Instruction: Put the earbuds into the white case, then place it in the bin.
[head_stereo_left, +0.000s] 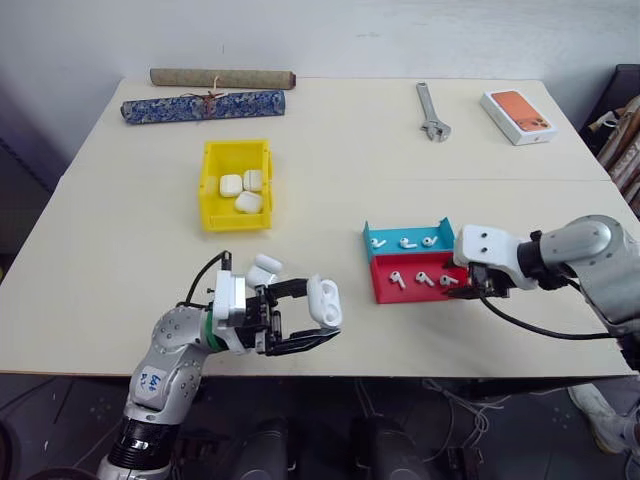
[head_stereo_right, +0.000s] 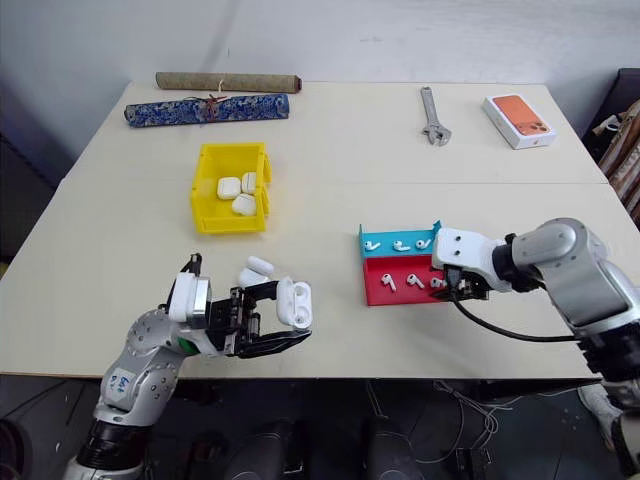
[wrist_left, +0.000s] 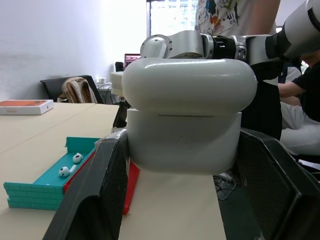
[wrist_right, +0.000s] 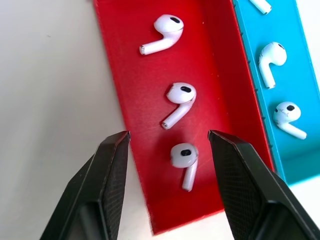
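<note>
My left gripper (head_stereo_left: 322, 314) is shut on the white case (head_stereo_left: 325, 299), held above the table's near edge with its lid (wrist_left: 189, 84) wide open. A second white case (head_stereo_left: 264, 269) lies on the table just behind that gripper. The yellow bin (head_stereo_left: 211, 196) stands farther back and holds three white cases. On the right, my right gripper (wrist_right: 169, 136) hangs open over the red tray (wrist_right: 117, 65), its fingers either side of one of the earbuds (wrist_right: 183, 159) without touching it. Two more earbuds (wrist_right: 179, 99) lie in the red tray, and three earbuds (head_stereo_left: 404, 242) in the teal tray (head_stereo_left: 441, 228) behind it.
At the back of the table lie a wrench (head_stereo_left: 433, 112), a white box with an orange top (head_stereo_left: 517, 116), a blue patterned roll (head_stereo_left: 203, 105) and a brown roll (head_stereo_left: 222, 77). A person (wrist_left: 235, 20) stands beyond the table's right side.
</note>
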